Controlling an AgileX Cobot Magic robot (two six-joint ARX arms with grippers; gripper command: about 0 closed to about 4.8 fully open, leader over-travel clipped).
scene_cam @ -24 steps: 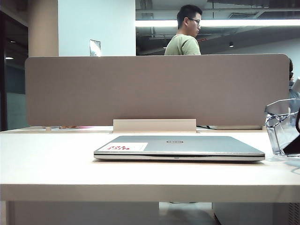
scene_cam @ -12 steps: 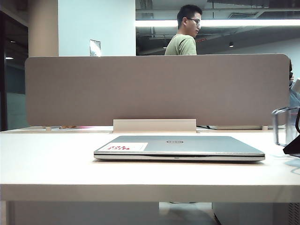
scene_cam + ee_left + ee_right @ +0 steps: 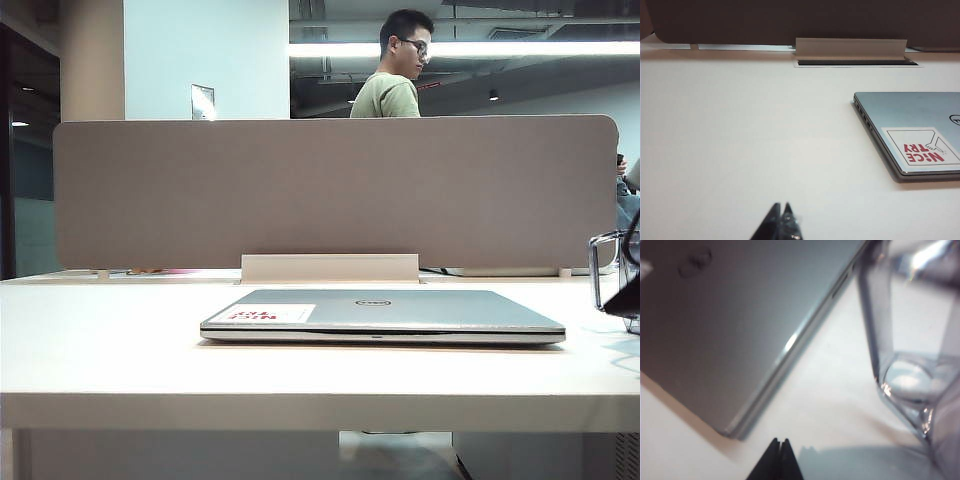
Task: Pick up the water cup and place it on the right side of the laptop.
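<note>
The water cup (image 3: 608, 268) was at the far right edge of the exterior view, partly cut off by the side of the picture. It was on the right side of the laptop (image 3: 382, 314), with a strip of bare surface (image 3: 110, 340) between the two. In my right wrist view the water cup (image 3: 907, 365) looked like it stood upright on its small base, and its clear walls went straight up. I could not see its handle well enough to say which way it pointed.

My right tool (image 3: 781, 454) was just beside the cup, between the cup and the laptop's edge. Its two tips were pressed together with nothing between them, so it was not pinching the cup. The cup lay off to one side of the tips, and the laptop lay off to the other side.

My left tool (image 3: 782, 214) was well apart from all this, over the bare surface on the other side of the laptop. Its tips looked pressed together too, and it had nothing in them. The right arm was much nearer to the cup.

I think the cup was already where it should go. I think the next move was to pull my right tool away, and the cup stood so close that a bump could tip it over
</note>
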